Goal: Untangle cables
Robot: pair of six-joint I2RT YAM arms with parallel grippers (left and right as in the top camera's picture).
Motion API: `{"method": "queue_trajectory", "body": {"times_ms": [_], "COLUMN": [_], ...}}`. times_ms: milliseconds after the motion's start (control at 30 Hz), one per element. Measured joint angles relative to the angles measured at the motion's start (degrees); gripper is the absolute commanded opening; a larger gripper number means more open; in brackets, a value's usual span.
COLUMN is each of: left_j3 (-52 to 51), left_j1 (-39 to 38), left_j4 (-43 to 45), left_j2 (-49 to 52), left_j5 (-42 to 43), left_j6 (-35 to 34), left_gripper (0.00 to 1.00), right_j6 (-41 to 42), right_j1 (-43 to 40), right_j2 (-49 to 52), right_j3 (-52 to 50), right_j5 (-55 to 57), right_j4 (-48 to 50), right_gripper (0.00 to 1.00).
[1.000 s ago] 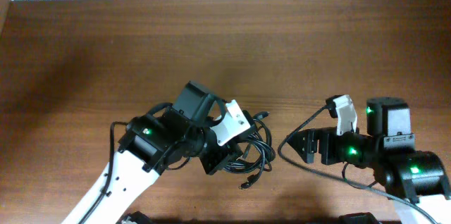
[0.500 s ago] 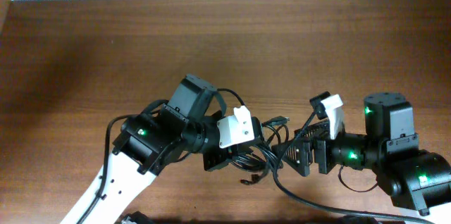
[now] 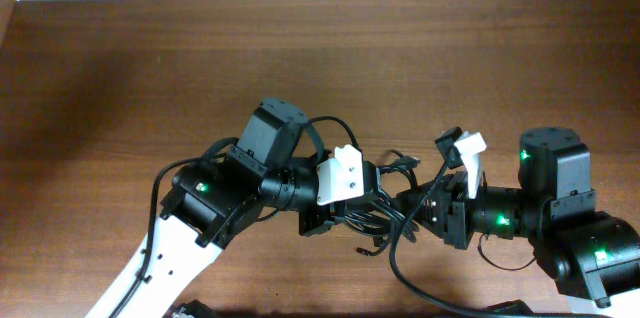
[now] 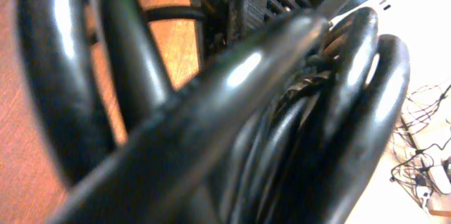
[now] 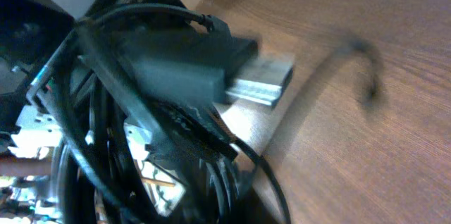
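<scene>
The cables point(image 3: 378, 220) are a tangled black coil hanging between my two grippers at the middle of the table. The left gripper point(image 3: 350, 208) is shut on the coil's left side. From the right, the right gripper point(image 3: 415, 208) has closed on the same coil. One plug end point(image 3: 402, 167) sticks up from the tangle and a small one point(image 3: 362, 251) dangles below. Glossy black cable loops point(image 4: 282, 111) fill the left wrist view and hide its fingers. The right wrist view shows a USB plug point(image 5: 211, 69) with a metal tip point(image 5: 266, 83) above the cable strands point(image 5: 211, 157).
The brown wooden table point(image 3: 150, 58) runs back to a white wall along the far edge. A thicker black arm cable point(image 3: 398, 268) loops down from the right arm near the front edge. The left arm's white link point(image 3: 150, 268) crosses the front left.
The right gripper has moved left into the cable coil and shut on it. The left gripper has shifted a little right and up with the coil.
</scene>
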Motion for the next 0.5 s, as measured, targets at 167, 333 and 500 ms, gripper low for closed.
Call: {"method": "queue_trajectory", "body": {"times_ms": [167, 333, 500], "left_j3": [0.0, 0.0, 0.0], "left_j1": [0.0, 0.0, 0.0], "left_j4": [0.0, 0.0, 0.2], "left_j2": [0.0, 0.0, -0.9], "left_j5": [0.9, 2.4, 3.2], "left_j6": [0.0, -0.4, -3.0], "left_gripper": [0.00, 0.00, 0.00], "right_j6": [0.2, 5.0, 13.4], "right_j1": [0.0, 0.4, 0.7], "right_j2": [0.0, -0.2, -0.3], "right_j3": [0.1, 0.4, 0.5], "right_j5": [1.2, 8.1, 15.4], "right_j4": [-0.2, -1.4, -1.8], "right_gripper": [0.04, 0.04, 0.04]}}
